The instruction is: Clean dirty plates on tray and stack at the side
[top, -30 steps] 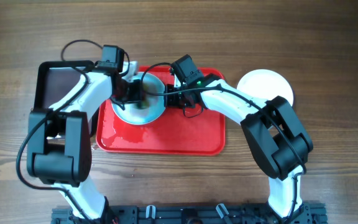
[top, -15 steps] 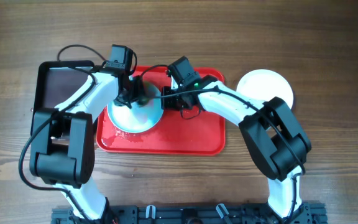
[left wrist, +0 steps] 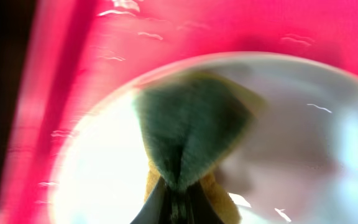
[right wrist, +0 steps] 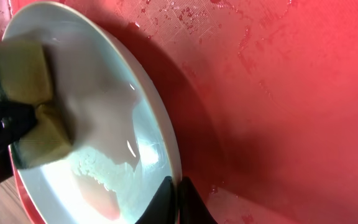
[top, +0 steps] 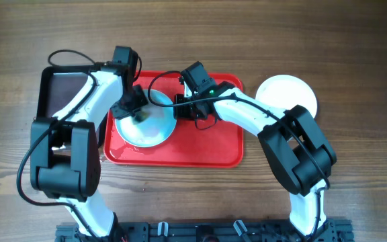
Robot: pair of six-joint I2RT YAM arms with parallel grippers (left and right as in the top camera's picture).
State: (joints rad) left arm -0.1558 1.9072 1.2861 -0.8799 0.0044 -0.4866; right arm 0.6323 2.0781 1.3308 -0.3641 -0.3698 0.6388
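One pale plate (top: 154, 128) stands tilted on the red tray (top: 207, 148). My right gripper (top: 178, 111) is shut on its right rim, and in the right wrist view the fingertips (right wrist: 178, 194) pinch the plate's edge (right wrist: 166, 140). My left gripper (top: 137, 111) is shut on a green and yellow sponge (left wrist: 191, 130), which presses on the plate's face (left wrist: 303, 143). The sponge (right wrist: 27, 81) also shows at the plate's far side in the right wrist view. Wet foam and a faint reddish patch (right wrist: 98, 196) lie on the plate. The tray's surface (right wrist: 278, 93) is wet.
A white plate (top: 287, 94) lies on the wooden table to the right of the tray. A black tray (top: 58, 91) sits to the left, partly under my left arm. Both arms reach over the red tray's upper half.
My left gripper has dragged the sponge down and to the left across the plate. The right gripper has kept its grip on the rim and barely moved.
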